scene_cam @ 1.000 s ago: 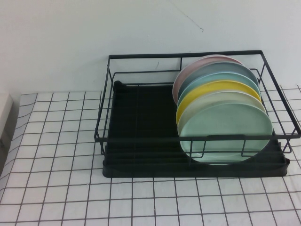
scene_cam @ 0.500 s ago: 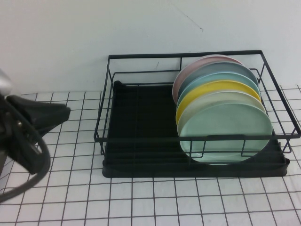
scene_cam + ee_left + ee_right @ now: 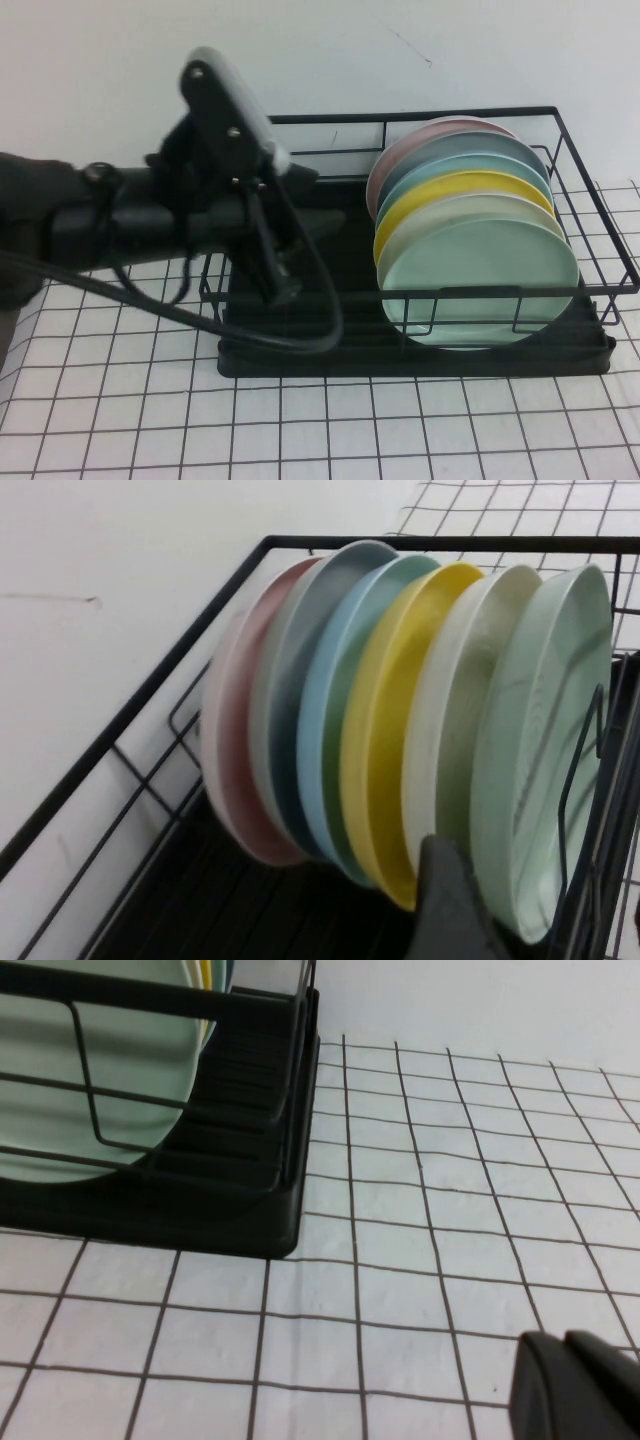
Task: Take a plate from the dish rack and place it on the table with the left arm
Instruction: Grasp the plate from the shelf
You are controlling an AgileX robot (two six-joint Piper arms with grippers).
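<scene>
The mint-green plate stands upright at the front of a row of plates in the right half of the black dish rack. My left arm reaches in from the left over the rack's bare half. Its left gripper is open, low inside the rack and short of the plates. In the left wrist view one black finger points at the gap between the cream plate and the mint plate. My right gripper is shut and empty, low over the table, right of the rack.
Behind the mint plate stand cream, yellow, teal and pink plates, close together. A front wire rail crosses the mint plate's lower half. Gridded cloth lies in front of the rack; a white wall stands behind.
The left arm came in from the left edge and swung over the rack's left half toward the plates. The plates and rack have not moved.
</scene>
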